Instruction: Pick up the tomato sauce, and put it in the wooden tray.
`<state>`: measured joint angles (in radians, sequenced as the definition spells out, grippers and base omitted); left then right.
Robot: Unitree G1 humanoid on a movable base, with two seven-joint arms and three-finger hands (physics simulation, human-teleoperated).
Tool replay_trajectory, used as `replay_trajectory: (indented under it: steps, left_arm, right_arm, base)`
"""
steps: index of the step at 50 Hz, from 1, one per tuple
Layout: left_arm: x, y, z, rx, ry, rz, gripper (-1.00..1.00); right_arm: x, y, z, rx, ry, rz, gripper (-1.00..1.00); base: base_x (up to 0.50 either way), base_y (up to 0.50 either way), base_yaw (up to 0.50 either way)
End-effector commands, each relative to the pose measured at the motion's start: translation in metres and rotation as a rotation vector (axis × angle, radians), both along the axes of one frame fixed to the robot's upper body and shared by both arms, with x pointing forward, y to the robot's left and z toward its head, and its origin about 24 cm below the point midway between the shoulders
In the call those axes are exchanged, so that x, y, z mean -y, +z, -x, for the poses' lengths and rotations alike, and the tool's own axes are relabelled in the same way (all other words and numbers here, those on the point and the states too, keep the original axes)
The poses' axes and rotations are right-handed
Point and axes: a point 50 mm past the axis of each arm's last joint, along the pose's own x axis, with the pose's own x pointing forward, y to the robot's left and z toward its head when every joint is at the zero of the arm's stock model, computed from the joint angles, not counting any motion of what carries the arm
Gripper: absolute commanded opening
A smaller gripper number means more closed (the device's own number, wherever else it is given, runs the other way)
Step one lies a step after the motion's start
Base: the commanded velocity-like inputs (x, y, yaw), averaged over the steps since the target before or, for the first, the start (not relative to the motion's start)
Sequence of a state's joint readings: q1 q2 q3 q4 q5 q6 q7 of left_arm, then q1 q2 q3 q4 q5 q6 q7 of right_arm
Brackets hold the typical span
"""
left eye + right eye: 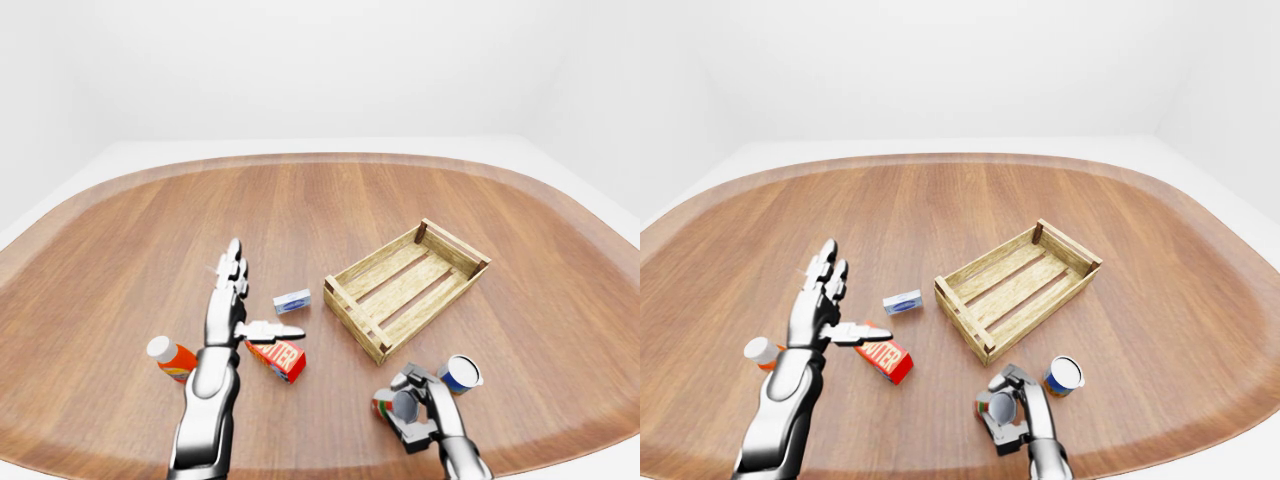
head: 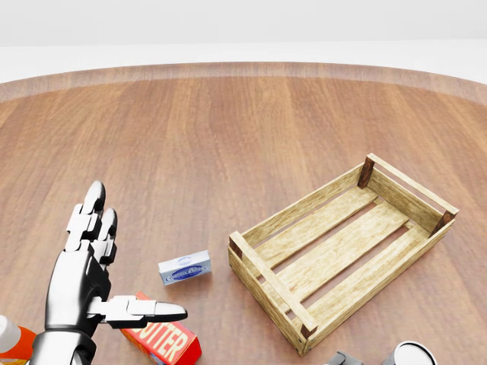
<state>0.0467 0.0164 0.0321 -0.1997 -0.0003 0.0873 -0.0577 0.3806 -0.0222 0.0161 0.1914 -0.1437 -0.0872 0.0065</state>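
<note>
A wide wooden table (image 1: 420, 190) fills the view. At six o'clock from the wooden tray (image 1: 405, 288), the right hand (image 1: 1012, 408) has its fingers wrapped around the tomato sauce can (image 1: 999, 408). The left hand (image 1: 232, 305) hangs with fingers spread above a red box (image 1: 277, 358).
</note>
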Motion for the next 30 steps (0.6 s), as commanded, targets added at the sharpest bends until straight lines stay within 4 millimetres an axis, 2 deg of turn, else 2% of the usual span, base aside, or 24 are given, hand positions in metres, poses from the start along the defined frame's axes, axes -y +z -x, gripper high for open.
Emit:
replay_trajectory:
  steps: [1,3,5,16,17,18,21,23,24,30]
  left_arm:
    - [-0.001,0.000,-0.001,-0.001,0.002,0.000,1.00]
    - [-0.001,0.000,-0.001,-0.001,0.003,0.000,1.00]
    - [-0.001,0.000,-0.001,0.000,0.002,0.000,1.00]
    - [-0.001,0.000,-0.001,0.000,0.002,0.000,1.00]
    - [-0.001,0.002,-0.001,0.010,0.004,0.002,1.00]
    - [-0.002,0.003,-0.001,0.011,0.004,0.002,1.00]
    - [-0.002,0.002,-0.001,0.009,0.005,0.003,1.00]
    - [-0.002,0.002,-0.001,0.009,0.005,0.003,1.00]
    - [-0.002,0.003,-0.001,0.012,0.006,0.004,1.00]
    - [-0.002,-0.001,-0.002,-0.003,0.006,0.003,1.00]
  right_arm:
    - [-0.001,0.026,0.001,0.102,0.019,-0.001,-1.00]
    - [-0.003,0.040,0.004,0.153,0.031,-0.006,-1.00]
    - [-0.004,0.045,0.005,0.170,0.036,-0.006,-1.00]
    - [-0.004,0.045,0.005,0.173,0.036,-0.005,-1.00]
    - [-0.011,0.108,0.018,0.382,0.090,0.015,-1.00]
    - [-0.012,0.119,0.019,0.418,0.099,0.018,-1.00]
    - [-0.012,0.135,0.022,0.463,0.105,0.028,-1.00]
    - [-0.012,0.135,0.022,0.464,0.105,0.028,-1.00]
    - [-0.011,0.152,0.025,0.482,0.101,0.035,-1.00]
    - [-0.009,0.170,0.030,0.499,0.101,0.059,-1.00]
  base:
    - [0.00,0.00,0.00]
    - [0.00,0.00,0.00]
    - [0.00,0.00,0.00]
    - [0.00,0.00,0.00]
    - [0.00,0.00,0.00]
    - [0.00,0.00,0.00]
    - [0.00,0.00,0.00]
    - [0.00,0.00,0.00]
    - [0.00,0.00,0.00]
    - [0.00,0.00,0.00]
